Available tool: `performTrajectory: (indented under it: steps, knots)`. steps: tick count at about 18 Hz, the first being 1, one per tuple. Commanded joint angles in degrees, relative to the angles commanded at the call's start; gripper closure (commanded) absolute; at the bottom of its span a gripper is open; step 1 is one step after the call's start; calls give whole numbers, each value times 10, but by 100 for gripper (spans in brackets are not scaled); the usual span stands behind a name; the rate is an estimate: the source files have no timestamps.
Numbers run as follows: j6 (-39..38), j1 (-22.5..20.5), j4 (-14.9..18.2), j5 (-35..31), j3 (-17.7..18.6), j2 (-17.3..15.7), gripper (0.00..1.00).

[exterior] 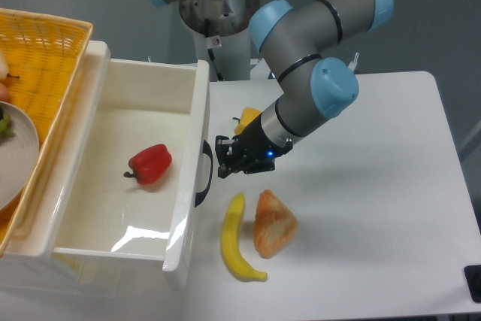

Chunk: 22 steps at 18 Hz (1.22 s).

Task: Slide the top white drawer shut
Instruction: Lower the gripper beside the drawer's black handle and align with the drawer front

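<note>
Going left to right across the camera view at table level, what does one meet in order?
Yellow woven basket → red pepper inside the top white drawer → drawer's black handle → gripper → pastry → bare white table.

arm [316, 13]: i see grey tubular links, light blue joint caps
gripper [224, 160]: black, small blue light glowing on it
base [218, 35]: silver column, small red-marked sticker

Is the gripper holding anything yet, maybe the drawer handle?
Nothing is held. The gripper sits just right of the top white drawer's black handle, not around it. Its fingers are closed.
</note>
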<state>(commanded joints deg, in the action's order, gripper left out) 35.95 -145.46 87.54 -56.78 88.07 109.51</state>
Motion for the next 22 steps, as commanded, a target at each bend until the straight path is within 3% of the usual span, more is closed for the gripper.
performTrajectory:
  steps: [22]
  knots:
    - [-1, 7, 17, 18, 1, -5, 97]
